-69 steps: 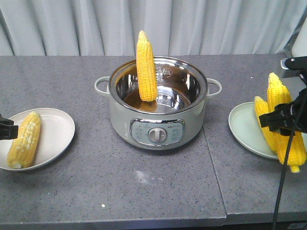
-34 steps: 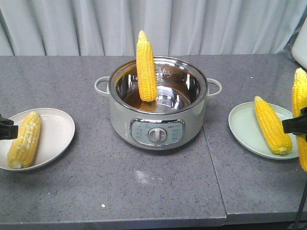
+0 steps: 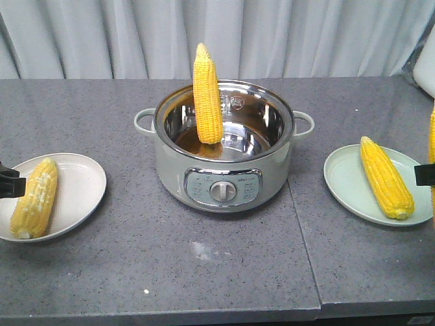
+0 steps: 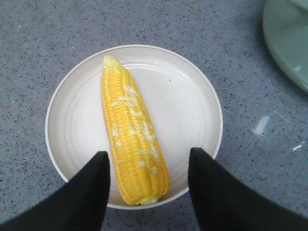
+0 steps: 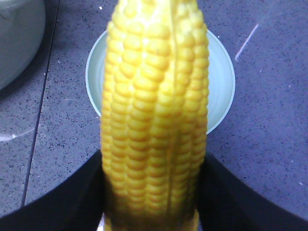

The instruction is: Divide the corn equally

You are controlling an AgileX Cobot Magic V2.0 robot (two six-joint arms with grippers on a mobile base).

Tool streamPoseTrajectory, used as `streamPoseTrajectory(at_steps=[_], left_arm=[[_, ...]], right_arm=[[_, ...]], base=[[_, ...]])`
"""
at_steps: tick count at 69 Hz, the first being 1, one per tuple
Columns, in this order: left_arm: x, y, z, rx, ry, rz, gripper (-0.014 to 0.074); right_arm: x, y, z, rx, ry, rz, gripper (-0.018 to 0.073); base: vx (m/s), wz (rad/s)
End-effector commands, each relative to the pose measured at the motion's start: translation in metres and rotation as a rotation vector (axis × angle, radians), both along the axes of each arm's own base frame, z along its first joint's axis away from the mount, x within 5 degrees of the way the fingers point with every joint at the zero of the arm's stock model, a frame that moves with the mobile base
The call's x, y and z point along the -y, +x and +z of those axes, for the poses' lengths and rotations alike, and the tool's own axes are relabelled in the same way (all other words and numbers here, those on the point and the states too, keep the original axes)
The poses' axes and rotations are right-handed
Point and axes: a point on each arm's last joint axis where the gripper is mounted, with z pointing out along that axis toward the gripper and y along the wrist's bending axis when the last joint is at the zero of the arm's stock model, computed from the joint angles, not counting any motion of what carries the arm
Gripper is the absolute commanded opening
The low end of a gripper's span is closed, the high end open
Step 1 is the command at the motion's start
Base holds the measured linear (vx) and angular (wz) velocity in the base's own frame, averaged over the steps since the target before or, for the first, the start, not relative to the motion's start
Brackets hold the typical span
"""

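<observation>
One corn cob (image 3: pixel 34 197) lies on the white plate (image 3: pixel 85 178) at the left. My left gripper (image 4: pixel 149 159) hovers open over it, its black fingers (image 4: pixel 96 183) on either side of the corn's (image 4: pixel 132 149) thick end without touching. A second corn cob (image 3: pixel 207 95) stands upright in the steel pot (image 3: pixel 224 170). A third corn cob (image 3: pixel 386 178) lies on the pale green plate (image 3: pixel 343 180) at the right. My right gripper (image 5: pixel 154 161) is shut on a fourth corn cob (image 5: pixel 154 96), held upright at the right edge of the front view (image 3: pixel 432 132).
The pot has two side handles and a front dial (image 3: pixel 222 191), and sits mid-table. A seam in the grey counter (image 3: pixel 302 238) runs between pot and green plate (image 5: pixel 221 82). Curtains hang behind. The pot's edge (image 4: pixel 288 38) shows in the left wrist view.
My right gripper has carried its corn cob rightward, away from over the green plate, to the frame edge. One cob stays on that plate. The left gripper has not moved.
</observation>
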Motion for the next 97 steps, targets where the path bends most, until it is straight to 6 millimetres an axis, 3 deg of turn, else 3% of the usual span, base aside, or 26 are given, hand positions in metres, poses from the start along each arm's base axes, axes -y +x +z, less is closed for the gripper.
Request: streamPoseTrajectory(at_steps=[1,80,97], left_arm=[[0.001,0.000,0.016,0.095,-0.024,0.004,0.0370],[0.001,0.000,0.016,0.098,-0.024,0.004,0.0370],[0.003,0.009,0.032,0.241,-0.075,0.012,0.0370]], right_arm=[[0.002,-0.003,0.017,0.104,-0.004,-0.007,0.0194],[0.003,-0.003,0.017,0.106,-0.010,-0.007,0.0194],[0.003,-0.003,0.017,0.106,-0.010,-0.007,0.0194]], base=[[0.00,0.00],[0.00,0.00],[0.00,0.00]])
